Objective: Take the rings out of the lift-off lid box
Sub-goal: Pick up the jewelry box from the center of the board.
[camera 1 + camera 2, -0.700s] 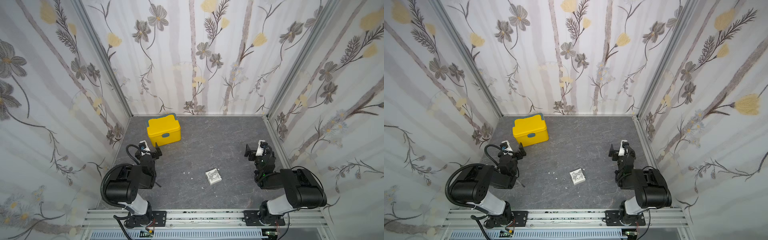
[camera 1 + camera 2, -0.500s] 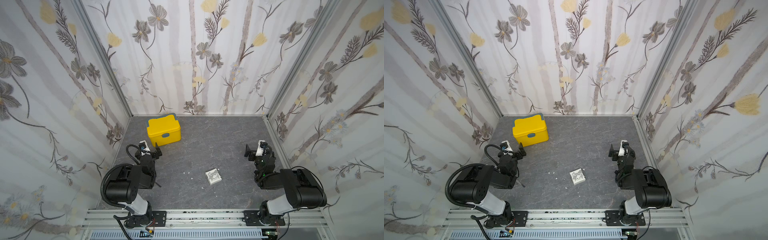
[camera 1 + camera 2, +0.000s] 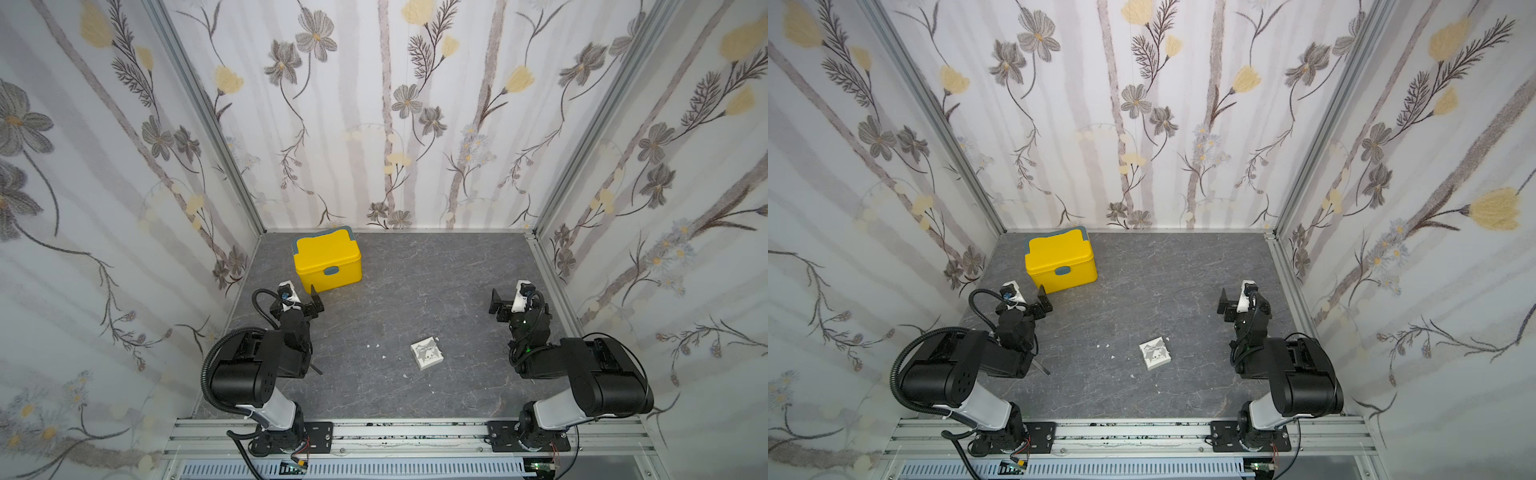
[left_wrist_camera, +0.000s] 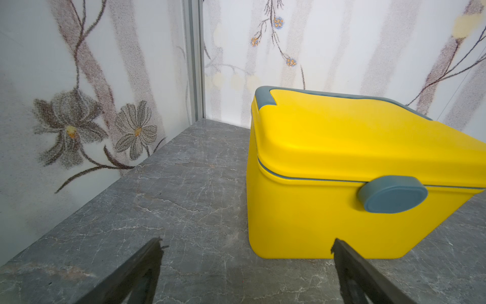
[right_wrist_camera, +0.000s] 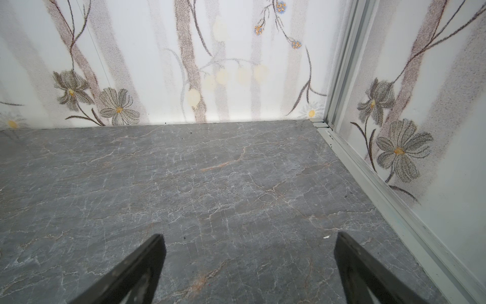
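Left claw [image 4: 246,240] and right claw [image 5: 249,234] agape

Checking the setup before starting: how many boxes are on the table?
2. The yellow box stands at the back left, just ahead of the left hand. The small white box, lid on, lies nearer the front, right of centre. Nothing seems to hide another.
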Motion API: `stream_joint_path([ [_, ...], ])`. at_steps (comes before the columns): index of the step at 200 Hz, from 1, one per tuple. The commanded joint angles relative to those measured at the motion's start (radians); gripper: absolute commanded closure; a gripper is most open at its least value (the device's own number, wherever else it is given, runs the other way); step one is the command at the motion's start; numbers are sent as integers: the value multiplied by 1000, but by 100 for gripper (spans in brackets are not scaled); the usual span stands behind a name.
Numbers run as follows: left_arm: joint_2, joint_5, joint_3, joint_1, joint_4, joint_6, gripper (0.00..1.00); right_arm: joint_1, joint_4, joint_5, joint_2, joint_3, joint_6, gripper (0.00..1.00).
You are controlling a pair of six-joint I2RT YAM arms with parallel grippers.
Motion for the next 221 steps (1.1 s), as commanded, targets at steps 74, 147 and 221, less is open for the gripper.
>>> stream_joint_path([
  [74, 0, -7, -1, 0, 33, -6, 0, -1, 18, -8, -3, 2, -1, 0],
  [147, -589, -80, 272, -154, -804, -84, 0, 201, -947, 121, -533, 440, 78, 1],
  [221, -615, -1, 597, -335, -1663, -261, 0, 520, -1680, -44, -261, 876, 190, 0],
])
